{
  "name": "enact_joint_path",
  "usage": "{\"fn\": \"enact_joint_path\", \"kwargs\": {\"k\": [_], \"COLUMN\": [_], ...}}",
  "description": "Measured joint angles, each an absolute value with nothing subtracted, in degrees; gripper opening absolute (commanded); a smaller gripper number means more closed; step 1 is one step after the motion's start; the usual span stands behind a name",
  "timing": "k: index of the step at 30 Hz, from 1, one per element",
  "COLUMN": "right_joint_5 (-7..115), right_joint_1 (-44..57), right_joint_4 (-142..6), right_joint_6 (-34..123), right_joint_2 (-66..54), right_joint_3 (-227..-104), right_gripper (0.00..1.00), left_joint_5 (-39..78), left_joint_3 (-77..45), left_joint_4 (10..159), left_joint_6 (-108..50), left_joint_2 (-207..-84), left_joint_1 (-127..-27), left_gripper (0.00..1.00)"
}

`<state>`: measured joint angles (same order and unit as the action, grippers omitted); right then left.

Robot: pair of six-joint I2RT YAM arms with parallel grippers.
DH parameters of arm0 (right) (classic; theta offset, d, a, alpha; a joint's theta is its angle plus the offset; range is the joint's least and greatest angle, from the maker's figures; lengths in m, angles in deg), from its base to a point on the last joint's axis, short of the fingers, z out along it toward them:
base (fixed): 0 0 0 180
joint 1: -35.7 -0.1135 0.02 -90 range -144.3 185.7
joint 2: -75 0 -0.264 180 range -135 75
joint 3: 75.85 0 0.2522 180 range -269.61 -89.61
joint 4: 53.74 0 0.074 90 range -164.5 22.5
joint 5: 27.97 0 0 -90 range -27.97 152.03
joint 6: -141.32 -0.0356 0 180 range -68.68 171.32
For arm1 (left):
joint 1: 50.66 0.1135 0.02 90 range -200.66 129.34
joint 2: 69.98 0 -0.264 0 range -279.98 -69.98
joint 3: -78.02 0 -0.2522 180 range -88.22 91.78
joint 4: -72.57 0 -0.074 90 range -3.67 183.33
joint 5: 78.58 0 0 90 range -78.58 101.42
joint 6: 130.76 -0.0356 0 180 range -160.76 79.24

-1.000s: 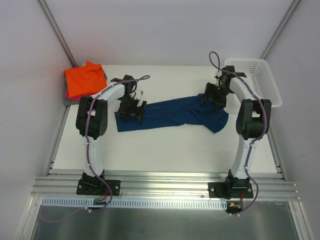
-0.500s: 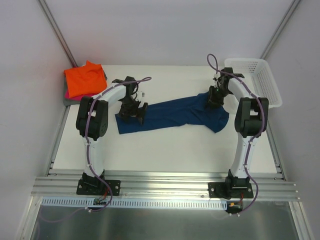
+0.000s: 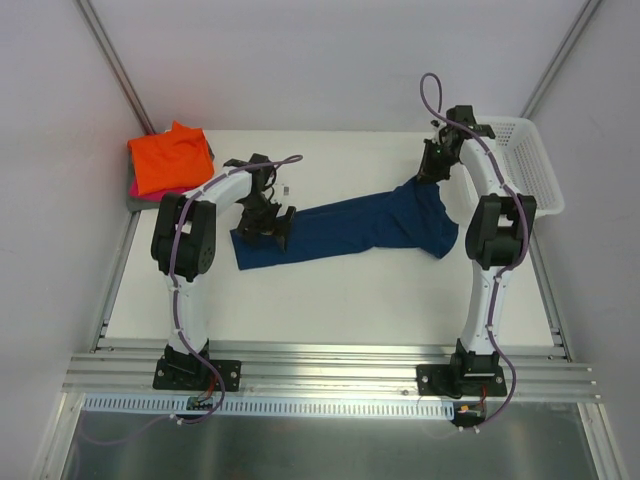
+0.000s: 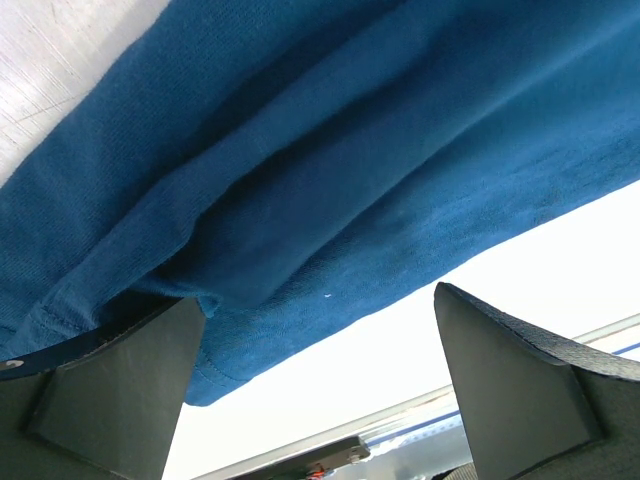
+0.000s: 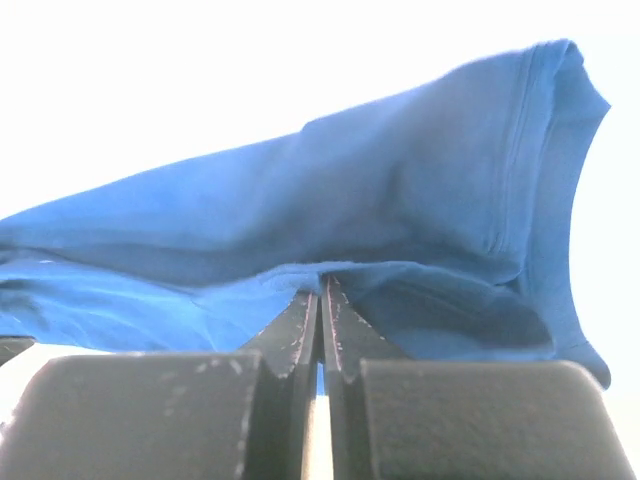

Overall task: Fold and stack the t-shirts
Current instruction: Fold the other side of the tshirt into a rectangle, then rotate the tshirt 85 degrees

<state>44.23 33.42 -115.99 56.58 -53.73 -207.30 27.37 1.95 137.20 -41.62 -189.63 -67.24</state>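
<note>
**A:** What is being gripped by the right gripper [image 3: 431, 168]?

**B:** A fold of the navy t-shirt [image 3: 350, 225] is being pinched there. In the right wrist view its fingers [image 5: 290, 335] are being pressed flat together, and blue cloth is being caught at their tips. That end of the shirt is being held up off the table [image 3: 350, 290], at the far right, just beside the white lattice basket [image 3: 535, 165].

**A:** And where is the rest of the garment being kept?

**B:** It is being stretched in a long, rumpled band across the middle of the table. It is being draped down from the raised right end to the left end, which is being left flat on the surface.

**A:** Is anything being held by the left gripper [image 3: 268, 222]?

**B:** Nothing is being clamped. Its jaws are being kept spread wide, low over the left end of the shirt. In the left wrist view a hemmed edge is being overlapped by one finger, while the other finger is being kept clear over bare table.

**A:** What about the other shirts?

**B:** The orange t-shirt [image 3: 170, 158] is being stored folded at the far left corner, on top of a pink one [image 3: 132, 186], right beside the left arm.
</note>
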Motion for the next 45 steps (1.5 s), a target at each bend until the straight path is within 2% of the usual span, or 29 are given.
{"fn": "enact_joint_path", "kwargs": {"k": [5, 6, 8, 10, 11, 14, 22, 30, 35, 39, 45], "right_joint_5": [44.42, 44.47, 44.68, 44.97, 45.12, 45.76, 46.83, 44.47, 43.09, 42.19, 42.17], "right_joint_1": [33.2, 33.09, 32.85, 32.41, 32.11, 30.88, 29.0, 29.0, 28.61, 28.35, 27.95], "right_joint_4": [-115.4, -115.42, -115.42, -115.29, -115.25, -115.42, -116.23, -117.63, -117.41, -117.11, -115.14], "right_joint_6": [56.71, 56.75, 56.73, 56.95, 57.17, 57.8, 58.2, 55.62, 53.74, 52.95, 52.84], "right_joint_2": [-53.75, -53.9, -54.38, -54.97, -55.1, -55.43, -52.98, -37.01, -34.93, -38.03, -46.78], "right_joint_3": [-210.23, -210.23, -210.1, -209.51, -208.87, -206.8, -201.94, -185.9, -179.04, -179.98, -189.9], "right_gripper": [0.01, 0.12, 0.21, 0.39, 0.53, 0.75, 0.77, 0.77, 0.78, 0.78, 0.8], "left_joint_5": [27.35, 27.35, 27.32, 27.3, 27.3, 27.28, 26.23, 24.79, 23.91, 23.91, 23.91], "left_joint_3": [1.95, 1.95, 1.89, 1.47, 1.17, 0.18, -0.3, 1.8, 5.19, 5.87, 7.22], "left_joint_4": [137.2, 137.2, 137.18, 137.11, 137.09, 137.11, 137.24, 137.66, 137.68, 137.48, 137.55], "left_joint_6": [-41.66, -41.66, -41.68, -41.75, -41.77, -41.86, -42.12, -43.15, -44.09, -44.37, -44.37], "left_joint_2": [-189.63, -189.61, -189.5, -189.22, -188.96, -188.3, -187.08, -185.61, -184.72, -184.96, -190.14], "left_joint_1": [-67.24, -67.24, -67.24, -67.24, -67.24, -67.26, -67.61, -67.59, -67.72, -68.03, -68.31], "left_gripper": [0.99, 0.99, 0.99, 0.99, 0.99, 0.99, 0.99, 0.99, 0.99, 0.99, 0.99]}}
